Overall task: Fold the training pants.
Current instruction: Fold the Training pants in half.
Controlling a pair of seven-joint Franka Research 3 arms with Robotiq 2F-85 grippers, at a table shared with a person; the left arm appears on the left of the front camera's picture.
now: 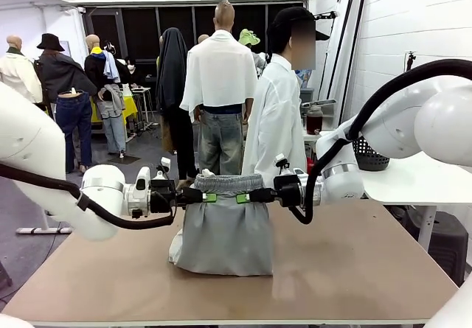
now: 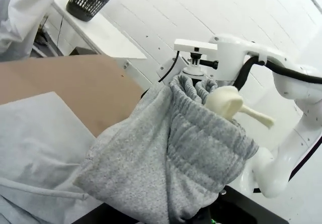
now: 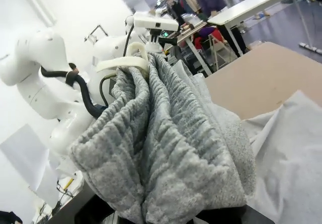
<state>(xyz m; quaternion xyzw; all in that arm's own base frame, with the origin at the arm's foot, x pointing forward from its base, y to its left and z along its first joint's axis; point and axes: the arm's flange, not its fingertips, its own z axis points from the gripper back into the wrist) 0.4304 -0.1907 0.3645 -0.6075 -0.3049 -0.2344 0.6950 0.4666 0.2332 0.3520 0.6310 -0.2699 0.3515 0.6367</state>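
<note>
The light-grey training pants hang by their gathered waistband above the brown table, the lower part bunched on the tabletop. My left gripper is shut on the waistband's left corner, and my right gripper is shut on its right corner; the two stand close together. In the left wrist view the bunched waistband fills the foreground over my fingers, with the right arm beyond. The right wrist view shows the same ribbed waistband and a pale drawstring.
A person in a white shirt stands at the table's far side. A white side table with a black basket is at the right. Bare tabletop lies left and right of the pants.
</note>
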